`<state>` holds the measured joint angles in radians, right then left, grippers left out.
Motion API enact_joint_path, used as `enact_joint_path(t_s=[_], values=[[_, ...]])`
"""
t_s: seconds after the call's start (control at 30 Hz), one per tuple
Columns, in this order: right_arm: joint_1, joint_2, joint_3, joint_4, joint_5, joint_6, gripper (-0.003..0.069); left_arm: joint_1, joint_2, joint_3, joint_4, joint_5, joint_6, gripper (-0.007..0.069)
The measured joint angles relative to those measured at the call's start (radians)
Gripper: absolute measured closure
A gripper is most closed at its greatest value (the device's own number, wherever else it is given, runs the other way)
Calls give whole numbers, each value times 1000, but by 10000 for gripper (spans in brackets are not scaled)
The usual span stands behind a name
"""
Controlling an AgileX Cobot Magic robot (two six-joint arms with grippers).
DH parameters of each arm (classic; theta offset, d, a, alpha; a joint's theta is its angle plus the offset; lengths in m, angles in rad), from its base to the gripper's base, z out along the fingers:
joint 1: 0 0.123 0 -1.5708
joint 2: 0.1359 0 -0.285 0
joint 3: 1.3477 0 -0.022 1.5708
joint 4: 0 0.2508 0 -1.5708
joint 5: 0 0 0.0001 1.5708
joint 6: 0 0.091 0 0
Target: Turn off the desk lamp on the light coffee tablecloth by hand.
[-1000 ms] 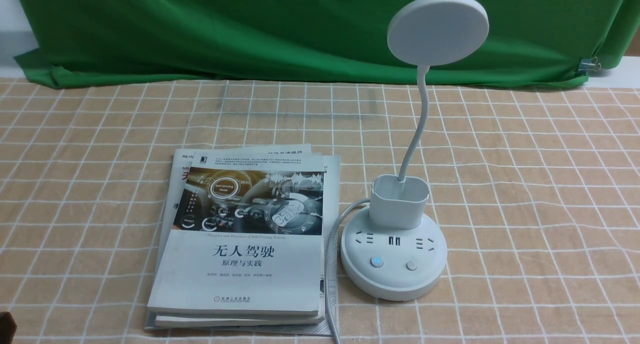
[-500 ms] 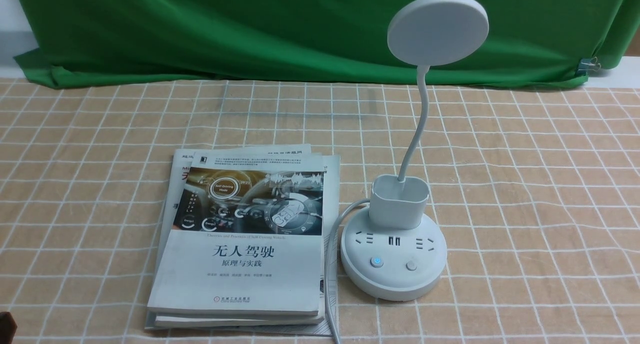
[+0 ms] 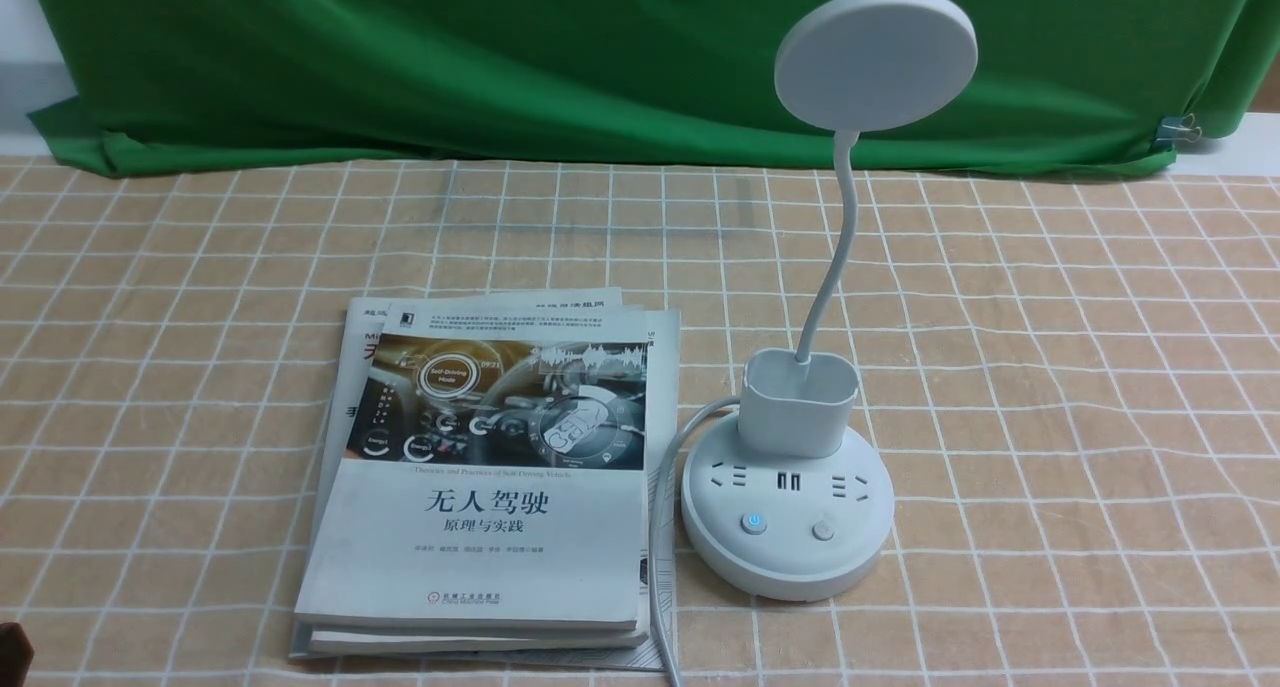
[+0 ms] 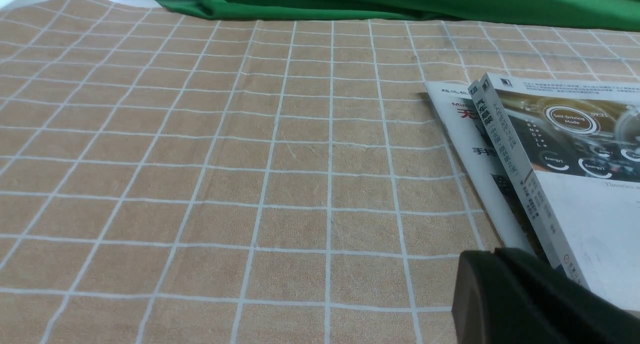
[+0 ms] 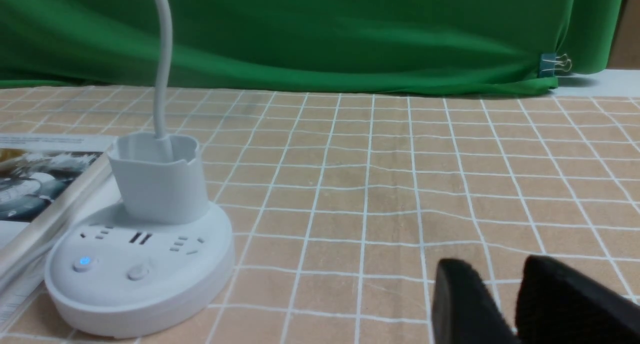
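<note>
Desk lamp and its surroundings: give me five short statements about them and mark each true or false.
1. The desk lamp stands to the right of the stack of books. True.
2. The lamp's left button glows blue. True.
3. The cup holder is full of pens. False: nothing shows in it but the gooseneck.
4. The right end effector is pressing a button. False: it sits apart from the base, over the light coffee tablecloth.
5. The lamp's cord runs off to the right of the base. False: it leaves on the left, beside the books.
</note>
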<state>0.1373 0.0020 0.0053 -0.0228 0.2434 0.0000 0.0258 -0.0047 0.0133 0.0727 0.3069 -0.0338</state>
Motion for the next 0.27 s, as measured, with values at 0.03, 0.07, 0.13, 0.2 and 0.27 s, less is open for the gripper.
enact_joint_path(t_s=[0.03, 0.07, 0.13, 0.2, 0.27], values=[[0, 0, 0, 0, 0, 0, 461, 0, 0, 0, 0, 0, 0, 620], [0, 0, 0, 0, 0, 0, 458, 0, 0, 0, 0, 0, 0, 620], [0, 0, 0, 0, 0, 0, 453, 0, 0, 0, 0, 0, 0, 620], [0, 0, 0, 0, 0, 0, 448, 0, 0, 0, 0, 0, 0, 620], [0, 0, 0, 0, 0, 0, 447, 0, 0, 0, 0, 0, 0, 620]])
